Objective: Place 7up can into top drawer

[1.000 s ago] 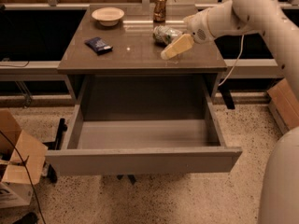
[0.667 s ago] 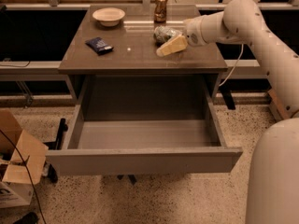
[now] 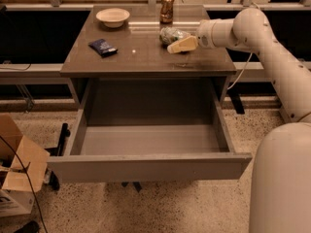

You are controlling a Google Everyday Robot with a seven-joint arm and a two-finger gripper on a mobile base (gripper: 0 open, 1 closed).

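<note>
The 7up can [image 3: 170,34], pale green and dented, lies on the grey table [image 3: 121,62] at the back right. My gripper [image 3: 177,42] reaches in from the right and sits right against the can's front right side, low over the table top. The can partly hides behind it. The top drawer [image 3: 146,168] is pulled wide open below the table, and its light grey floor is bare.
A brown-gold upright can [image 3: 167,7] stands just behind the 7up can. A pale bowl [image 3: 112,16] sits at the back left and a dark blue packet [image 3: 102,46] lies left of centre. A cardboard box [image 3: 17,164] stands on the floor at left. My white base [image 3: 282,178] fills the lower right.
My gripper has moved left and back along the table top, closing in on the 7up can. The can, the drawer and the other things have not moved.
</note>
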